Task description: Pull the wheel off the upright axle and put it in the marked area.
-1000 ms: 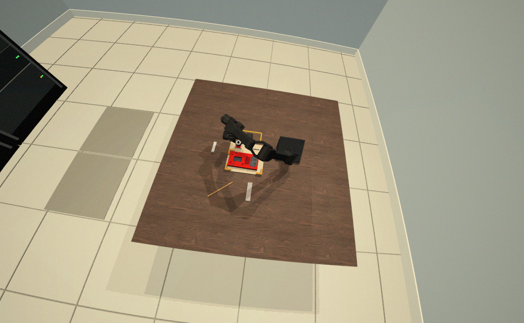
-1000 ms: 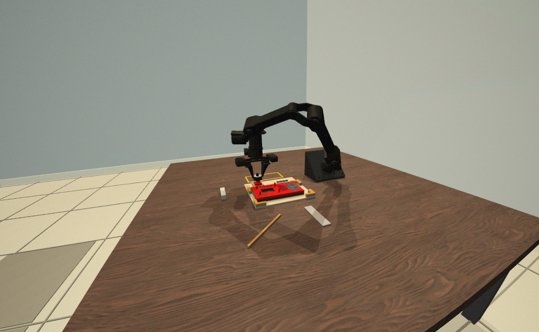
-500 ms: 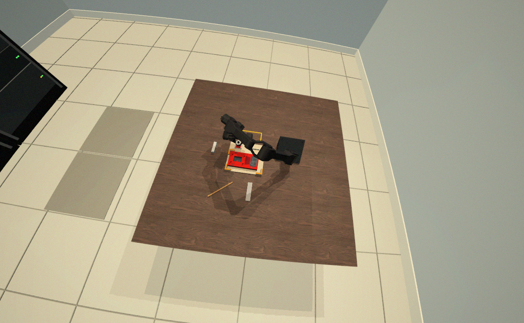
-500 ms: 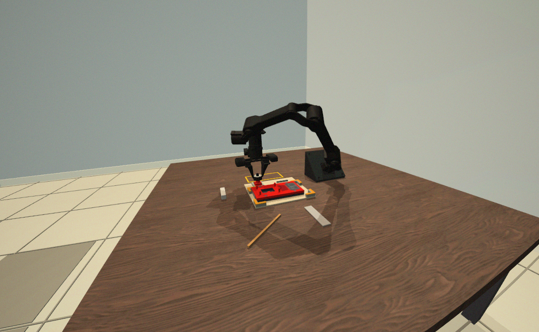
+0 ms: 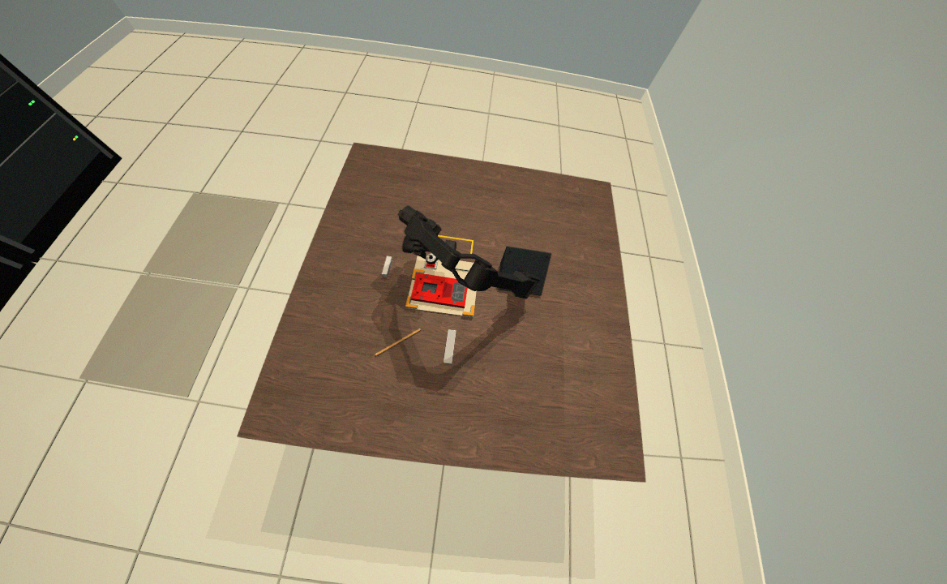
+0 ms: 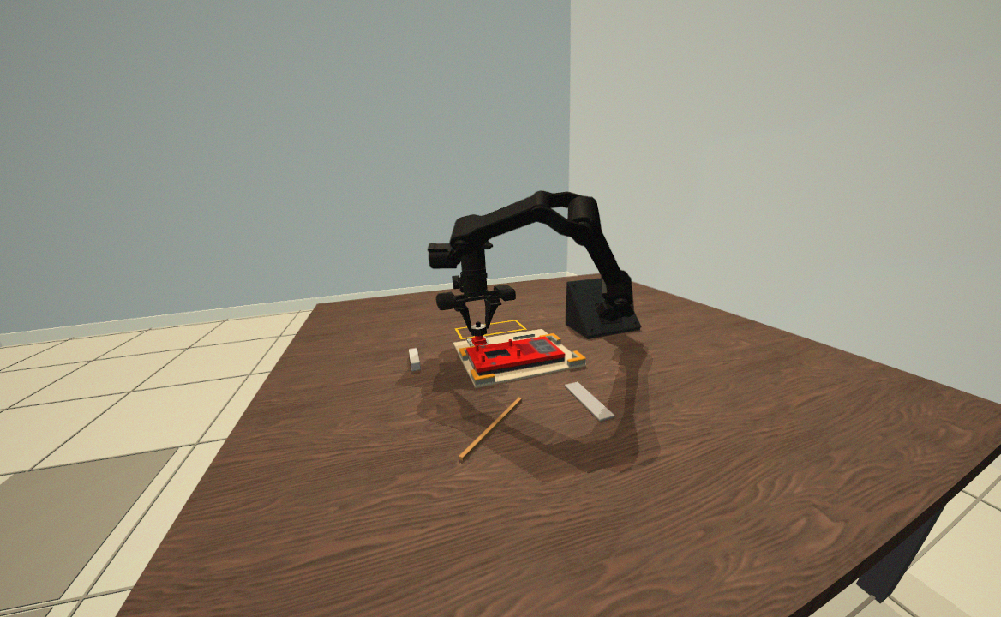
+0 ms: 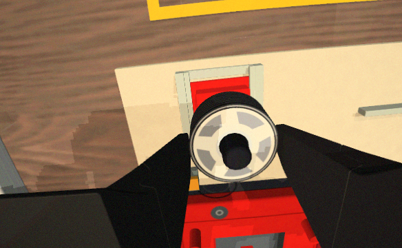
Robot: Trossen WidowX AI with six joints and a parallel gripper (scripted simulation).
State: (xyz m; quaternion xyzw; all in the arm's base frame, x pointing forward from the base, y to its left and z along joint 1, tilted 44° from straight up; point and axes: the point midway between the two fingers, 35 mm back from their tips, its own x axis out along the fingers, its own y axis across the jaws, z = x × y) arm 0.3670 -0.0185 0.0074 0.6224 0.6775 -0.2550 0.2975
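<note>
The wheel (image 5: 433, 257) (image 6: 478, 330) (image 7: 233, 124), with a black tyre and a white spoked face, is on the upright black axle (image 7: 236, 158). The axle's end sticks up through the wheel's hub. My gripper (image 6: 478, 328) (image 7: 231, 138) points down and is shut on the wheel, one finger on each side of the tyre. Below the wheel is a red block (image 7: 221, 82) in a pale grey frame. The marked area, a yellow outline (image 5: 456, 238) (image 6: 504, 323) (image 7: 187, 11), lies on the table just behind the cream board; the arm hides part of it in the top view.
The cream board (image 7: 318, 76) holds a red panel (image 5: 430, 298) (image 6: 519, 360) with pegs, between orange corner pieces. A short white block (image 5: 386, 266) (image 6: 413, 359), a long pale strip (image 5: 449, 346) (image 6: 588, 401) and a wooden stick (image 5: 397, 341) (image 6: 490, 429) lie around the board.
</note>
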